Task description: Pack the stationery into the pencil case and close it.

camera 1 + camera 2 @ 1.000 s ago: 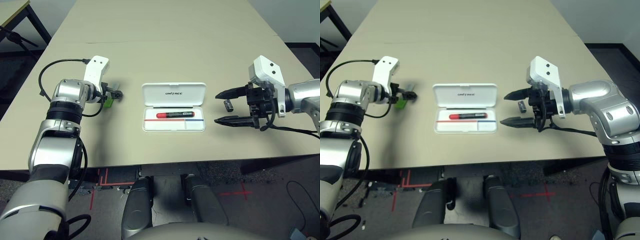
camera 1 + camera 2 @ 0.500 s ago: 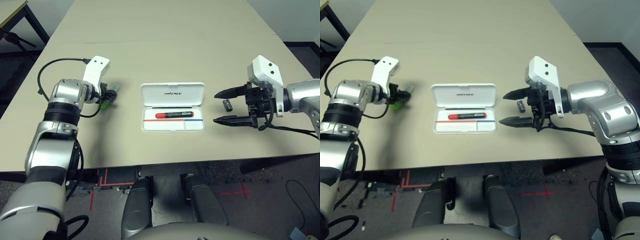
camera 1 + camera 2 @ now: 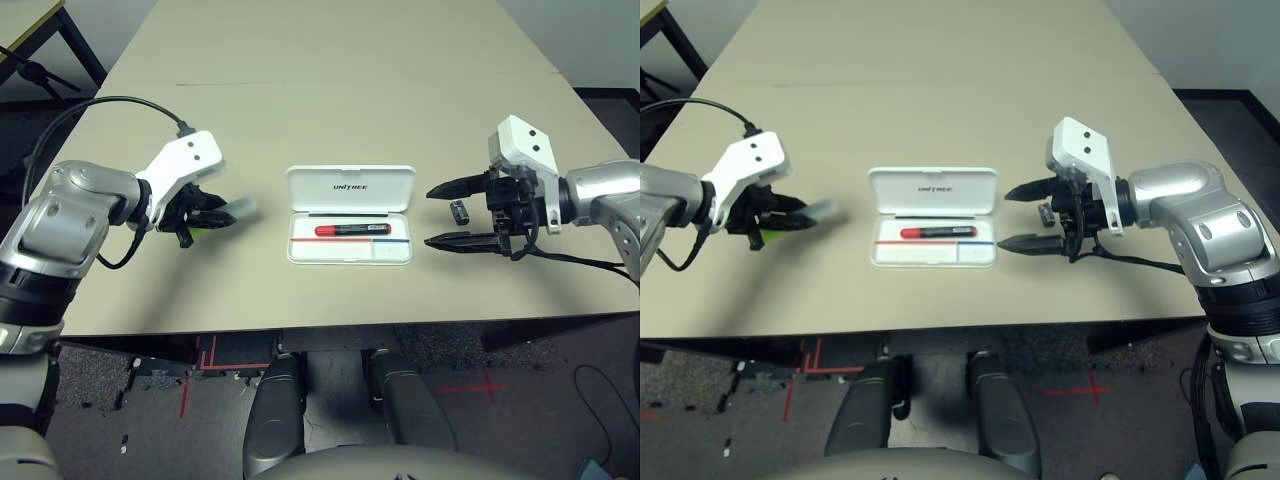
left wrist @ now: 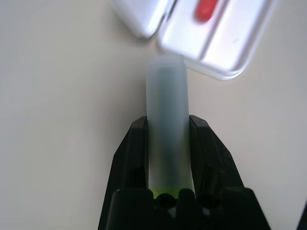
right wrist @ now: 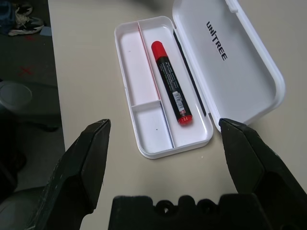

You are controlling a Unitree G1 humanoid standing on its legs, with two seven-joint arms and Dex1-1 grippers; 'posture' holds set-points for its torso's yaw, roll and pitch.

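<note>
Barcode (image 5: 179, 102) shows in right wrist view; left end effector (image 4: 168, 122) grasps stick (image 4: 168, 96), right end effector (image 3: 428, 217) released.

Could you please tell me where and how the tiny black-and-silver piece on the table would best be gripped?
I would grip the tiny piece around its middle, across its short width, coming from above with the open right gripper. It lies flat on the table, slightly longer than wide, so its long sides probably offer the best hold.

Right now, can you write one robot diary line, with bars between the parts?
left gripper: holds pale stick | right gripper: open | marker: in case | lid: open
</note>
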